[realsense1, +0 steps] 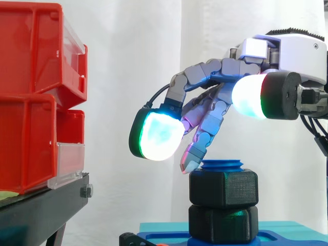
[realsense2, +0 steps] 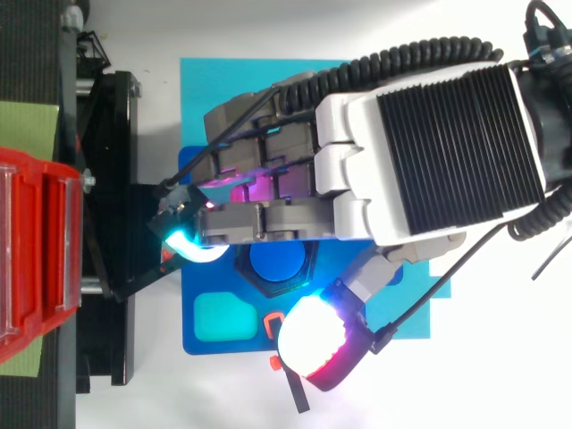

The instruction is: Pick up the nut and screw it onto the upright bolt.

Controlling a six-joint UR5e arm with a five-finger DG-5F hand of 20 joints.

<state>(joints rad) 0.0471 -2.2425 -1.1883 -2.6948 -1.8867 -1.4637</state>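
Two red bins (realsense1: pixel 31 97) with clear front strips sit stacked on a black stand (realsense1: pixel 46 205) at the left, before a white curtain (realsense1: pixel 128 61). From above, a green sheet (realsense2: pixel 27 134) lies on the stand beside the bins. A teal mat (realsense2: pixel 214 80) lies on the white surface next to the stand.

obstacle: red bins (realsense1: pixel 36 97) on black stand (realsense1: pixel 46 200), left | free: gap between stand and bolt (realsense1: pixel 221 164)

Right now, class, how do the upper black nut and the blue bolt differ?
The upper black nut is black and flat-sided; the blue bolt is blue with a round top. The nut rings the bolt, whose top pokes out above it. Both stand on one upright axis beneath the hand.
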